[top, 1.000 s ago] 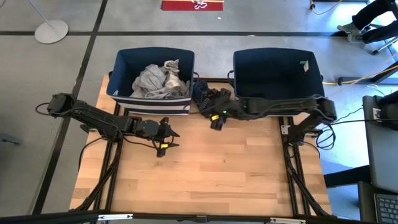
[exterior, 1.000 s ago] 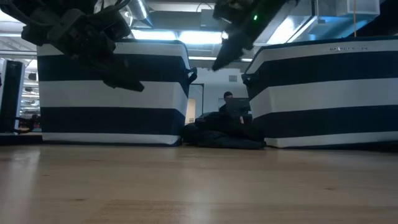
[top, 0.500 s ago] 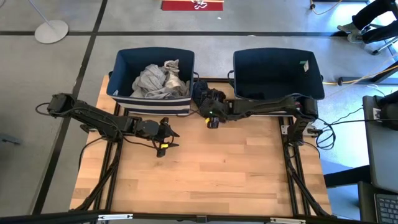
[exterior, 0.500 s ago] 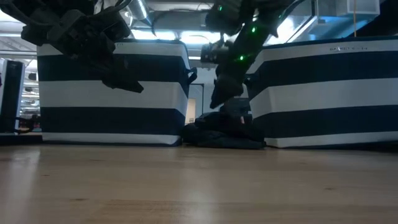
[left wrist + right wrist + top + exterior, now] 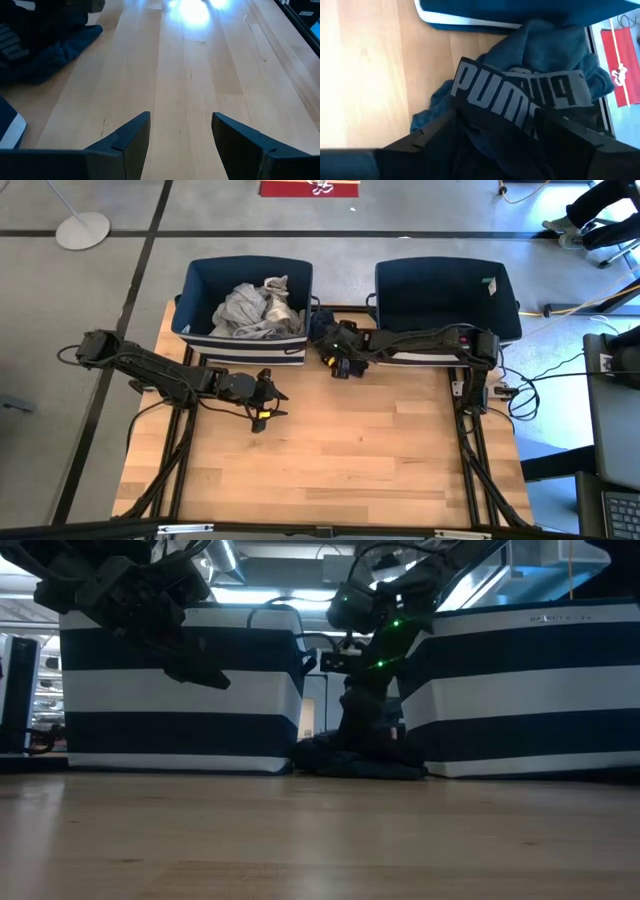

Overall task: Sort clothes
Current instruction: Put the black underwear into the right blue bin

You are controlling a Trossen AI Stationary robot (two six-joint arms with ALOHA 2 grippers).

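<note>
The wooden bench (image 5: 330, 450) carries two large navy bins with striped bases along its far edge. The left bin (image 5: 245, 280) holds a heap of light grey and cream clothes (image 5: 255, 308). The right bin (image 5: 445, 285) shows only its dark interior from above.

Between the two bins, on the bench at their bases, lies a pile of dark clothes (image 5: 330, 332). In the low view the dark pile (image 5: 355, 758) sits flat on the wood in the gap between the striped bin walls. The right wrist view shows it as navy and black fabric (image 5: 545, 50) with a grey lettered waistband (image 5: 515, 97) lying across the top.

The right arm reaches across the front of the right bin, with the right gripper (image 5: 340, 360) down at the dark pile. Its fingers (image 5: 432, 137) stand spread, one at each side of the fabric, their tips down against the cloth; a pinch on the cloth cannot be confirmed.

The left arm extends from the bench's left side, with the left gripper (image 5: 268, 402) above bare wood in front of the left bin, well apart from the dark pile. Its fingers (image 5: 132, 137) are spread with nothing between them.
</note>
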